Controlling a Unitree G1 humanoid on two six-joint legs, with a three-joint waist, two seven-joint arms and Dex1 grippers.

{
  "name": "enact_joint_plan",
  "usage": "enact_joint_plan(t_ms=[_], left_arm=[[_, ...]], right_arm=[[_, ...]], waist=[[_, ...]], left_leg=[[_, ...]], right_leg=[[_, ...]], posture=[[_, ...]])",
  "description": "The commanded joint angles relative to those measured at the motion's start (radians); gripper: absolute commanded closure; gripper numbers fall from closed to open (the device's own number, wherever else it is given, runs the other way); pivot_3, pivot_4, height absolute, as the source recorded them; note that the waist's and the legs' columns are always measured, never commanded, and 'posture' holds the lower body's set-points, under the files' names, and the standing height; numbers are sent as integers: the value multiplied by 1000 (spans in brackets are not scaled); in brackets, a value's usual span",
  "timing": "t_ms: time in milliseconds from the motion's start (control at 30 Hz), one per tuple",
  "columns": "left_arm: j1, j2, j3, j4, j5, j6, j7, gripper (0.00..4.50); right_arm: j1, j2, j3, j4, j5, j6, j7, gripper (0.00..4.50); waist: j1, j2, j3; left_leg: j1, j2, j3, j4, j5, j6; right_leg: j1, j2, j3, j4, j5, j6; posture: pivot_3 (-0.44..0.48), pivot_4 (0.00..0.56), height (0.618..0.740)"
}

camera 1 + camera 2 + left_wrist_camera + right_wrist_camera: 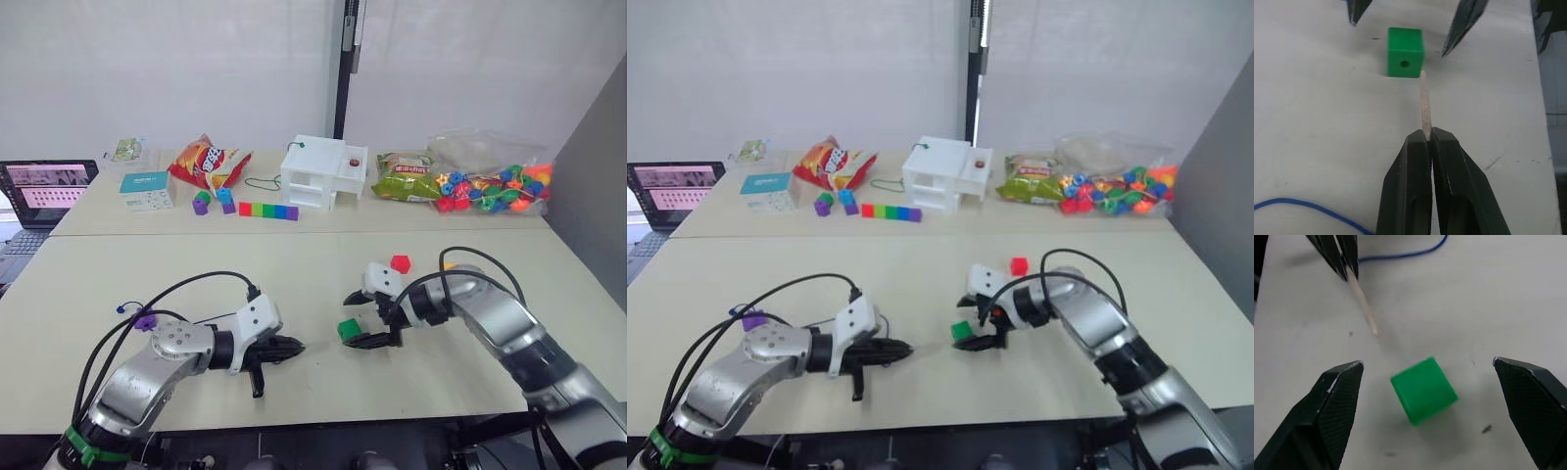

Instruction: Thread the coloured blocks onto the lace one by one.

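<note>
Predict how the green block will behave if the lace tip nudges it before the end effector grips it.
The green block looks small and light on the smooth table, so it would probably slide. Flat-sided, it shouldn't roll. The lace tip appears stiff.

This is a robot test lab or office workroom, set up for manipulation trials. Two plain pale counters point(147, 264) stand one behind the other before a bare white partition wall with a dark vertical post point(340, 69) at 12 o'clock. At 9 o'clock an open laptop point(39, 196) shows a screen of data. Along the far counter, from 11 to 2 o'clock, lies a row of mixed trial props: a small teal box point(146, 190), a red snack bag point(208, 162), a joined rainbow bar of cubes point(267, 211), a small white shelf model point(323, 173), a green snack bag point(407, 177) and a clear bag of mixed beads point(495, 181) and blocks.
</note>
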Motion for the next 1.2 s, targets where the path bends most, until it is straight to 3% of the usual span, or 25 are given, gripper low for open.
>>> enact_joint_plan(t_ms=[33,67,200,400,700,1200], left_arm=[[-3,-20,24,-80,-53,49,40,4500],[-5,-23,24,-86,-58,58,48,4500],[-8,-29,13,-110,-64,89,81,4500],[-70,8,-38,-63,-17,106,89,4500],[-178,52,-147,46,48,21,-14,4500],[-263,23,-227,141,124,-37,-76,4500]], right_arm=[[-25,6,27,98,-61,-152,110,24],[-29,11,28,120,-70,-172,125,24],[-16,48,-6,168,-80,-205,119,1125],[117,62,-90,24,-37,-79,36,3248],[250,36,-140,-252,-29,166,-94,3302],[258,9,-86,-323,-56,210,-125,3302]], waist=[[6,0,0],[8,0,0],[8,0,0],[17,0,0],[22,0,0],[22,0,0]], left_leg=[[0,0,0,0,0,0],[-1,0,0,0,0,0],[0,-1,0,1,0,0],[0,-1,-1,0,0,-1],[0,-1,-1,0,0,-1],[0,-1,-1,1,0,0]], right_leg=[[0,-1,0,0,0,0],[0,-1,0,0,0,0],[0,-3,0,1,0,0],[0,-3,0,2,0,0],[0,-3,0,1,1,0],[0,-1,-1,1,0,0]], posture=[[0,150,740],[0,150,740],[0,150,740],[0,150,740],[0,150,740],[0,150,740]])
